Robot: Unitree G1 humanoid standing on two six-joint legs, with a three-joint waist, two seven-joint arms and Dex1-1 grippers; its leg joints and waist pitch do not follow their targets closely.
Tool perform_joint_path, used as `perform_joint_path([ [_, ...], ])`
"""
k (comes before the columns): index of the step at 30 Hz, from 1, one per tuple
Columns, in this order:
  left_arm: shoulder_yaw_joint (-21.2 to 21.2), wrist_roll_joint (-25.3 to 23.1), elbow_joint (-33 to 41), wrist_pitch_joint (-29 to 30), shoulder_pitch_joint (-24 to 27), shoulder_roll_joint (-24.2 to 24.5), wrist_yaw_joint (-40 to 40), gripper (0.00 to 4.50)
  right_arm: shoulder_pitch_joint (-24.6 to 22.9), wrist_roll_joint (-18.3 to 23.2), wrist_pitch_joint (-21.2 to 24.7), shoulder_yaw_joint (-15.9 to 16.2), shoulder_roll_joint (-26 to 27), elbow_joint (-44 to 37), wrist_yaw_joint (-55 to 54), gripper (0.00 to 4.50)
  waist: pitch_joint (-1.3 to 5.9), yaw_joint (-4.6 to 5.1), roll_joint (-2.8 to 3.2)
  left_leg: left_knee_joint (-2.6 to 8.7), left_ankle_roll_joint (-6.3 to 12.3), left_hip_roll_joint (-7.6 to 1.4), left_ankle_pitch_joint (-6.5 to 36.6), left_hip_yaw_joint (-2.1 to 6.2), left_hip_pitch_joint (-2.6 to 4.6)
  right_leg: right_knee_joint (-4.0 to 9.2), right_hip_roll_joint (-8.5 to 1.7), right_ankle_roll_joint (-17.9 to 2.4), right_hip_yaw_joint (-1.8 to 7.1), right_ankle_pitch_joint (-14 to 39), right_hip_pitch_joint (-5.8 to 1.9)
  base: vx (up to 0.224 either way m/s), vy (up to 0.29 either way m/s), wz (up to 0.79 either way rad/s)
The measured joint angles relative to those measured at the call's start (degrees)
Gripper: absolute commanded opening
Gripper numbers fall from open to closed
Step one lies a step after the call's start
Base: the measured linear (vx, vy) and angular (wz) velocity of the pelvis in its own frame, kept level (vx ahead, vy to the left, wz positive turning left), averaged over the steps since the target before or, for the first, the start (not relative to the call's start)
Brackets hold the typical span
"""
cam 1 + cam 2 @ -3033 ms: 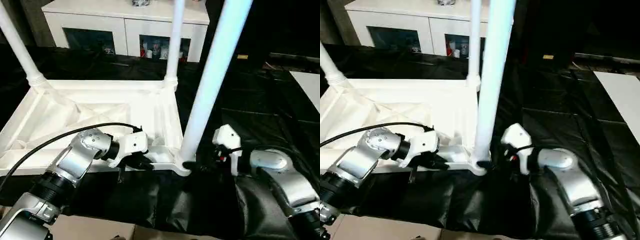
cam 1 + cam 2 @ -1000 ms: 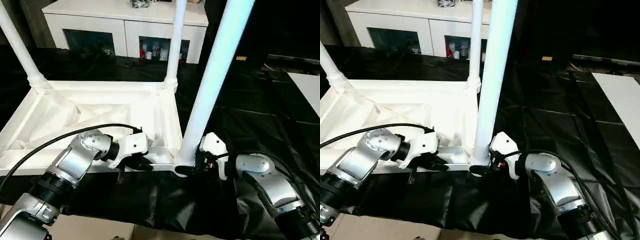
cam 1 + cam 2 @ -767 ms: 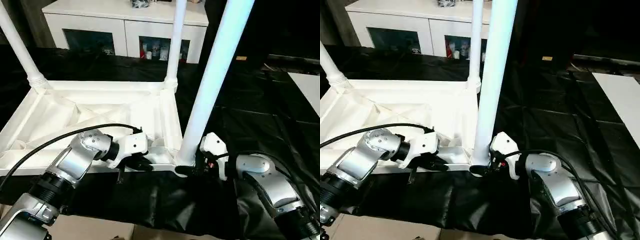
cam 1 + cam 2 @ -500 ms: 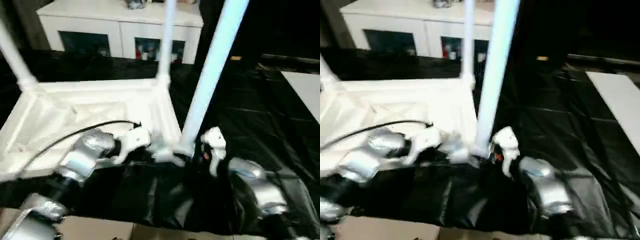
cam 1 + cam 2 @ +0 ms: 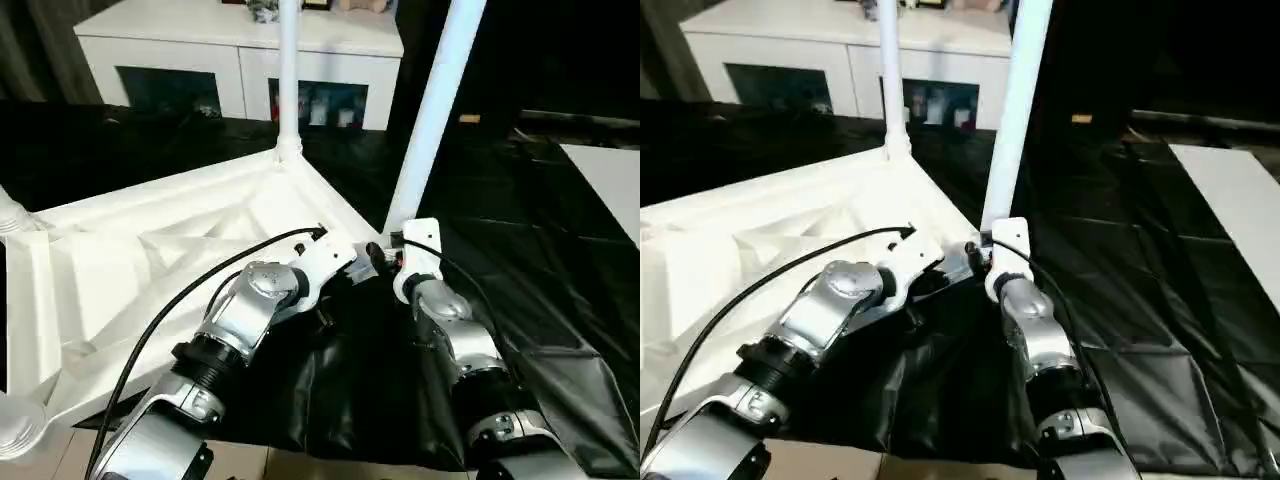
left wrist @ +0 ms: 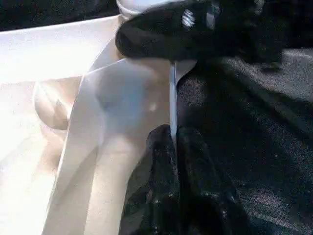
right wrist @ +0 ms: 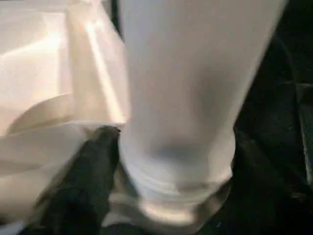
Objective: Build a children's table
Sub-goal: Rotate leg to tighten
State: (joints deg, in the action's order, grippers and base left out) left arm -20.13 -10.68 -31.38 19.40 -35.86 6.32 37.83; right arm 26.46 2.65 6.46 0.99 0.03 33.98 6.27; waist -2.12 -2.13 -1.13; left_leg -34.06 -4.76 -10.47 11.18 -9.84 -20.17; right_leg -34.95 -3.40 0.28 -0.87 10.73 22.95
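Lying upside down with its legs pointing straight up, the children's table (image 5: 150,270) has its near corner at both grippers: the left gripper (image 6: 173,142) pinches the rim's thin edge, the right gripper (image 7: 166,196) straddles the nearest leg's (image 5: 435,110) base, fingers spread.

White children's table (image 5: 150,260) upside down on black sheeting, legs (image 5: 437,100) upright in corner sockets.

A black sheet (image 5: 520,240), creased and glossy, covers the surface. At the back stands a white cabinet (image 5: 240,45) with glass doors; small items (image 5: 310,105) show behind the glass and more stand on its top. A white panel (image 5: 605,180) lies at the right edge.
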Motion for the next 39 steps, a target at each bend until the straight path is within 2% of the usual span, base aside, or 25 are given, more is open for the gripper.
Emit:
perform_joint_path([
  [3,-0.7,-0.3,0.1,-1.3,0.0,1.1,0.2,0.0,-2.5,0.0,0.0,0.4,0.0,-3.2,1.5,3.94,-0.03,0.05,0.0,0.0,0.0,-0.01,0.0,0.02,0.01,0.01,0.0,0.0,-0.02,0.0,0.12,0.0,0.0,0.0],
  [5,-1.1,-0.3,0.4,-2.4,0.0,2.5,1.2,0.0,-4.8,0.0,1.2,2.3,-1.6,-7.4,3.7,4.0,-0.15,0.27,0.02,0.04,0.0,-0.01,0.0,0.02,-0.08,0.01,0.01,0.0,-0.01,0.0,0.15,0.0,0.0,0.0],
  [6,-1.2,-0.3,0.7,-2.6,0.0,3.3,2.0,0.0,-5.6,0.1,2.2,3.3,-2.7,-9.4,5.1,4.29,-0.19,0.39,-0.03,0.06,0.0,-0.03,0.0,0.02,-0.17,0.01,0.02,0.0,-0.03,0.0,0.18,0.0,0.0,0.0],
  [8,-1.3,-0.2,1.3,-3.4,0.2,4.3,3.4,0.0,-7.1,0.9,3.5,4.4,-5.5,-12.6,9.1,4.42,-0.24,0.35,-0.05,0.09,0.0,-0.04,0.0,0.02,-0.2,0.03,0.02,0.0,-0.04,0.0,0.29,0.0,0.0,0.0],
  [11,-2.0,0.6,4.1,-5.1,1.3,7.7,8.2,0.0,-10.1,2.5,5.3,6.0,-11.6,-18.5,17.4,4.42,-0.32,0.17,0.09,0.21,-0.01,-0.08,0.0,0.02,-0.41,0.03,0.06,0.0,-0.06,0.0,0.46,0.0,0.0,0.0],
  [12,-2.3,1.5,5.4,-6.6,2.1,10.1,11.6,0.0,-11.8,3.5,5.6,6.7,-15.4,-21.3,22.6,4.42,-0.34,0.02,0.13,0.33,-0.01,-0.08,0.0,0.02,-0.48,0.05,0.06,0.0,-0.06,0.0,0.46,0.0,0.0,0.0],
  [15,-2.9,3.3,8.8,-9.5,3.7,15.9,20.6,0.0,-13.6,6.0,5.9,7.6,-21.4,-27.1,32.4,4.42,-0.34,-0.21,0.22,0.63,0.0,-0.12,0.0,0.01,-0.47,0.13,0.09,-0.1,-0.14,0.1,0.51,0.0,0.0,0.0],
  [17,-3.7,4.3,9.9,-10.9,4.0,18.3,25.2,0.0,-14.0,7.0,6.0,8.1,-23.3,-29.6,36.3,4.42,-0.33,-0.49,0.28,0.7,0.0,-0.13,0.0,0.01,-0.44,0.14,0.1,-0.2,-0.18,0.2,0.49,0.0,0.0,0.0],
  [19,-4.9,5.1,11.7,-11.5,4.3,20.2,29.9,0.0,-14.7,9.1,7.2,9.2,-25.8,-32.5,41.0,4.42,-0.38,-1.4,0.47,0.68,0.02,-0.13,0.0,-0.01,-0.26,0.21,0.07,-0.2,-0.17,0.2,0.46,0.0,0.0,0.0],
  [21,-5.6,5.8,12.9,-11.8,4.6,21.2,33.0,0.0,-14.8,9.6,7.9,10.1,-27.5,-33.4,43.9,4.42,-0.41,-1.7,0.52,0.6,0.06,-0.09,0.1,-0.05,-0.29,0.23,0.02,-0.3,-0.14,0.2,0.42,0.0,0.0,0.0],
  [27,-6.0,6.1,13.2,-11.9,4.6,21.6,34.5,0.0,-14.6,8.0,7.8,13.6,-29.2,-32.9,48.1,4.42,-0.42,-1.36,0.43,0.46,0.09,-0.07,0.1,-0.05,-0.15,0.14,0.0,-0.3,-0.06,0.2,0.28,0.0,0.0,0.0],
  [30,-5.9,6.1,13.2,-11.9,4.6,21.7,34.5,0.0,-14.4,7.6,7.8,14.4,-29.3,-32.3,48.2,4.04,-0.42,-1.37,0.44,0.47,0.08,-0.07,0.1,-0.04,-0.14,0.13,0.0,-0.3,-0.06,0.2,0.28,0.0,0.0,0.0],
  [32,-5.9,6.3,13.2,-11.9,4.6,21.8,34.6,0.0,-13.7,7.6,7.8,14.4,-29.3,-31.5,48.2,3.97,-0.43,-1.33,0.41,0.46,0.08,-0.07,0.1,-0.05,-0.14,0.13,0.0,-0.3,-0.06,0.2,0.28,0.0,0.0,0.0],
  [34,-5.9,6.4,13.2,-11.9,4.7,21.9,34.6,0.0,-13.2,7.6,7.8,14.2,-29.2,-31.2,48.1,3.68,-0.41,-1.31,0.38,0.47,0.09,-0.07,0.1,-0.05,-0.15,0.1,0.01,-0.3,-0.07,0.2,0.28,0.0,0.0,0.0],
  [39,-5.6,6.4,13.7,-11.7,5.0,22.2,34.6,0.0,-13.0,7.9,7.8,14.0,-28.4,-31.0,48.1,3.28,-0.41,-1.23,0.35,0.45,0.09,-0.08,0.1,-0.05,-0.14,0.07,0.01,-0.3,-0.07,0.2,0.29,0.0,0.0,0.0],
])
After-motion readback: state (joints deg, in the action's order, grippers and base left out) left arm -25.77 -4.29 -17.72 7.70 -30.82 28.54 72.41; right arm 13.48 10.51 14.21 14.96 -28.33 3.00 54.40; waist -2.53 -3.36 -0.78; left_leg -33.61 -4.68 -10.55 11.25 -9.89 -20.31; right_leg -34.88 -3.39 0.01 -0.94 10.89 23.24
